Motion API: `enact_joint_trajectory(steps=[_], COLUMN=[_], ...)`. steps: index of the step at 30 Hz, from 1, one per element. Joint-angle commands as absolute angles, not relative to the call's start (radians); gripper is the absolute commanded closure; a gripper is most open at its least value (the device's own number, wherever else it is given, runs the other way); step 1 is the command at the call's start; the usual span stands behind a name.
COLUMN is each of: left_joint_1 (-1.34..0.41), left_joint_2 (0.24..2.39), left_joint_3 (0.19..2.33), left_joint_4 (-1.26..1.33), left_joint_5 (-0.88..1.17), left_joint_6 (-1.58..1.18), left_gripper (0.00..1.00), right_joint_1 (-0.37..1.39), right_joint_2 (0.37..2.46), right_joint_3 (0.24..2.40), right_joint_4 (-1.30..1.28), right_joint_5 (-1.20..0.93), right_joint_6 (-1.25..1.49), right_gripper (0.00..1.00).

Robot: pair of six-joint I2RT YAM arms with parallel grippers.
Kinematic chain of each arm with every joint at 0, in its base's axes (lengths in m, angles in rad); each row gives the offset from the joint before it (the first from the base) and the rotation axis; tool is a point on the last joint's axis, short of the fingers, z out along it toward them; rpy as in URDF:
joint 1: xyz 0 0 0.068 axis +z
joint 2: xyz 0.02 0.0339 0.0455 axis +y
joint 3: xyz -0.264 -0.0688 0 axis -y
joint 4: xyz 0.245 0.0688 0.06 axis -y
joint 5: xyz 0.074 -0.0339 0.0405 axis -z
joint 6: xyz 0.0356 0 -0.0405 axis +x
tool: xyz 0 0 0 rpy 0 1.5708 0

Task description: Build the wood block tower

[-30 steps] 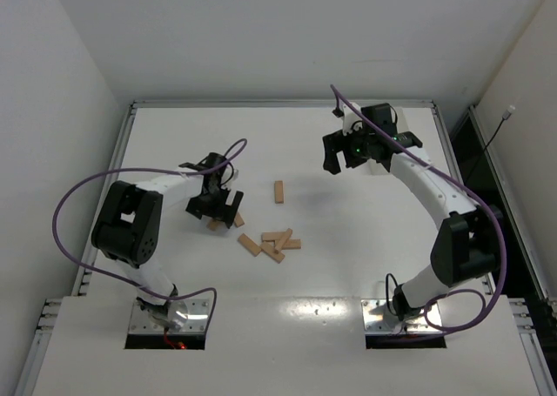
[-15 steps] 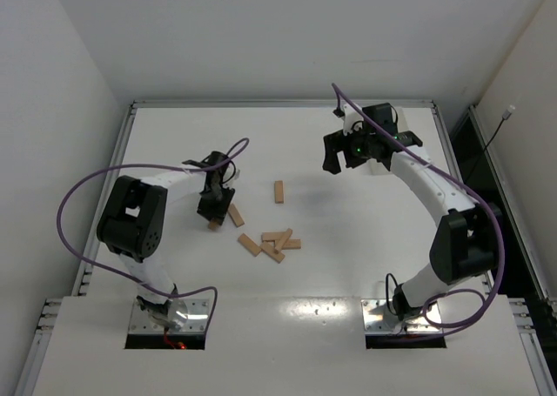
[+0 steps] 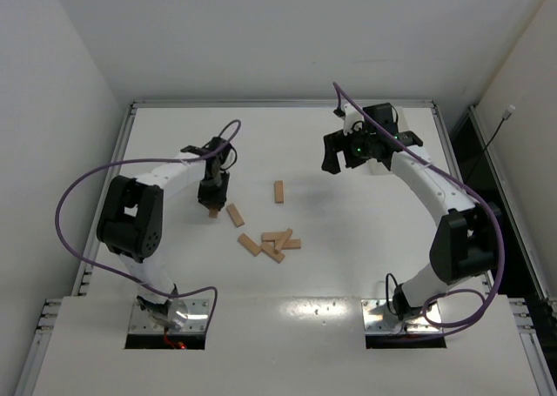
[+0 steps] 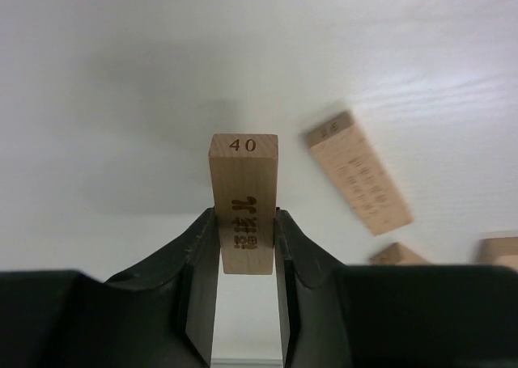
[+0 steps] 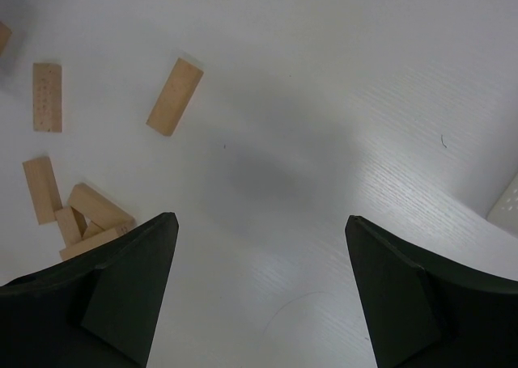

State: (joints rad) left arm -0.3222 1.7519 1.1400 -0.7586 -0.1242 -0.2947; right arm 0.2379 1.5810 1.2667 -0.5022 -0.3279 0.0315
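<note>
Wooden oblong block [image 4: 243, 182], stamped 40, sits clamped in left pincer [image 4: 244, 224]; right pincer [image 5: 259, 221] gapes wide.

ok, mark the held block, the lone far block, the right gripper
held block [image 4: 243, 200], left wrist view, printed front face
lone far block [image 3: 278, 191], top view, its middle
right gripper [image 5: 259, 221], right wrist view, midway between fingertips

White arm links [image 3: 422, 183] with black joints [image 3: 130, 222]; a looping purple cable [image 3: 58, 218] on each.
</note>
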Motion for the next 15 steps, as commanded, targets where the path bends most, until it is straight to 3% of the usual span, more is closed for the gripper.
enact_joint_trajectory(steps=[1,8,15], left_joint_1=[-0.336,-0.405,-0.527], left_joint_2=[1.698,1.79,1.824], left_joint_3=[1.259,1.494,1.563], left_joint_4=[-0.816,-0.893,-0.864], left_joint_5=[-0.098,-0.012,-0.061], left_joint_6=[-0.386,-0.408,-0.501], left_gripper=[1.0,1.0,1.0], right_joint_1=[0.235,0.235,0.235], right_joint_2=[1.574,1.574,1.574], right_joint_3=[1.279,1.279,1.279], right_joint_4=[-0.474,-0.474,-0.474], right_joint_5=[-0.36,-0.37,-0.351], right_joint_6=[0.044,0.054,0.063], right_gripper=[0.18,0.18,0.2])
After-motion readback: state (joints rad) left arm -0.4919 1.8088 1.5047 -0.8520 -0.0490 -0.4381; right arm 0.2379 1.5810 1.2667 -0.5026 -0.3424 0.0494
